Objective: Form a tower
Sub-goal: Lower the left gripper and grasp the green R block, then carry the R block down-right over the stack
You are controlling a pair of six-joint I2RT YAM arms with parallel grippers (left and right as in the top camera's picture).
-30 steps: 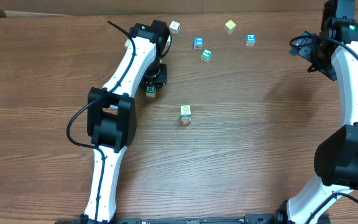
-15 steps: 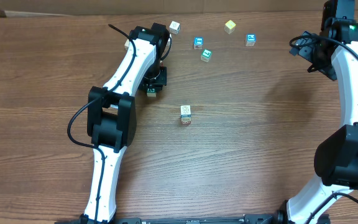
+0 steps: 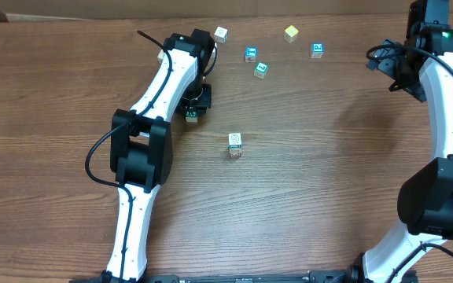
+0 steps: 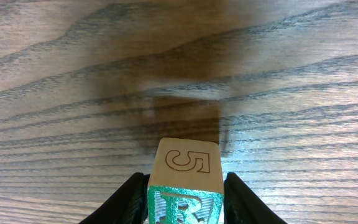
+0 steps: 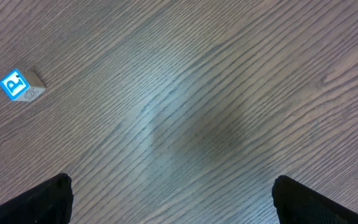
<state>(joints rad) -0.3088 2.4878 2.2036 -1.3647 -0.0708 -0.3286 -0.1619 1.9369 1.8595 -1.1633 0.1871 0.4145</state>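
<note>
left arm stretched forward, wrist bent down | left tool (image 4: pixel 185 194) clamped on cube (image 4: pixel 187 163) with green R and a 5 | tower (image 3: pixel 235 144) mid-counter (image 3: pixel 305 189), apart from tool, to its right, nearer base | right tool (image 5: pixel 173 199) wide, far right

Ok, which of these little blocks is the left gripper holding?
The block with the green R, which also shows a 5 on another face. It is pinched by the left gripper; every other block is out of its grip.
</note>
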